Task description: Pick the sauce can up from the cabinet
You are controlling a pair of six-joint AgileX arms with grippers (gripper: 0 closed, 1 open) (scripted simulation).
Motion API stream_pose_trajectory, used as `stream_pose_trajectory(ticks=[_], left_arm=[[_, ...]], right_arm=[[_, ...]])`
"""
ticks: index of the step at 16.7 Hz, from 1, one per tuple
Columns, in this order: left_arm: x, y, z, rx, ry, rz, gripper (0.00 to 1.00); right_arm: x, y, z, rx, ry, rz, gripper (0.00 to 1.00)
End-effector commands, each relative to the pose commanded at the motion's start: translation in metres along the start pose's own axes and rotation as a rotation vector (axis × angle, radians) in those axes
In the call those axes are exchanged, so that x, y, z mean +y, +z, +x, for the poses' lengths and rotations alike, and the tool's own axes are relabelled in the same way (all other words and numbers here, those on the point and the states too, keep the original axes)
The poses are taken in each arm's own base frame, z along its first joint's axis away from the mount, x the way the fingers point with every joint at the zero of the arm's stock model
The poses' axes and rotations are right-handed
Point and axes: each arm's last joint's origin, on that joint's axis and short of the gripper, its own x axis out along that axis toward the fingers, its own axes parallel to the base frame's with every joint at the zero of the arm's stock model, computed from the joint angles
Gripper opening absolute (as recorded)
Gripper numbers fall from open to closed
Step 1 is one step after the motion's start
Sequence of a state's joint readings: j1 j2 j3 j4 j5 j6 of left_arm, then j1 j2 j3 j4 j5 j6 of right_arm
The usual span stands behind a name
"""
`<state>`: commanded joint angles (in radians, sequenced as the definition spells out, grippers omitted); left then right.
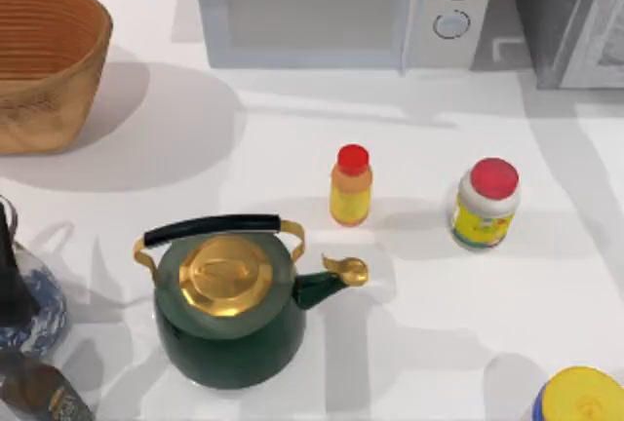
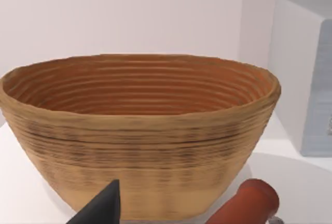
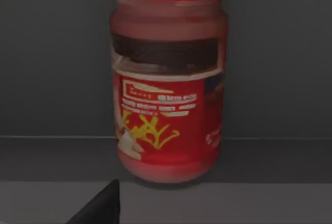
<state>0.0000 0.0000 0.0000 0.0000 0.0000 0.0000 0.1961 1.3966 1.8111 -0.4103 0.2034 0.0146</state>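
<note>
1. Right now, at the desk's near edge, a green kettle (image 1: 229,309) with a gold lid is sitting left of centre, and a yellow-lidded container (image 1: 583,397) is poking in at the near right corner.
2. A little further back, the slim yellow bottle (image 1: 351,187) and the red-capped jar (image 1: 485,205) are standing side by side but apart, right of centre. Neither is the target.
3. The left gripper (image 2: 101,206) is idling on the desk's left side, facing the woven basket (image 2: 140,130) at the far left corner. I cannot tell whether its grip is open or closed.
4. Along the far edge, the white microwave (image 1: 336,7) is sitting beside the cabinet (image 1: 575,12), which is filling the far right corner.
5. The right gripper (image 3: 101,206) is pointing into the cabinet's dim inside. Its grip state I cannot tell either.
6. The sauce can (image 3: 168,84) is standing upright on the cabinet's shelf, straight ahead of that gripper and apart from it, with the dark back wall behind.
7. As I judge it, the approach is lining up well, but the closing-in, the grasp and the lift out are all waiting to be done.
</note>
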Motion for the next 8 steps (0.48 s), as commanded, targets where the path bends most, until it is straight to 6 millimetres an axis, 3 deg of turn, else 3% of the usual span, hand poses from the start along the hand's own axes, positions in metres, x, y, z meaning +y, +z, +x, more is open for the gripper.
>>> stream_pose_trajectory(ticks=[8], left_arm=[[0.000,0.000,0.000,0.000,0.000,0.000,1.00]], right_arm=[[0.030,-0.005,0.082,0.011,-0.015,0.004,1.00]])
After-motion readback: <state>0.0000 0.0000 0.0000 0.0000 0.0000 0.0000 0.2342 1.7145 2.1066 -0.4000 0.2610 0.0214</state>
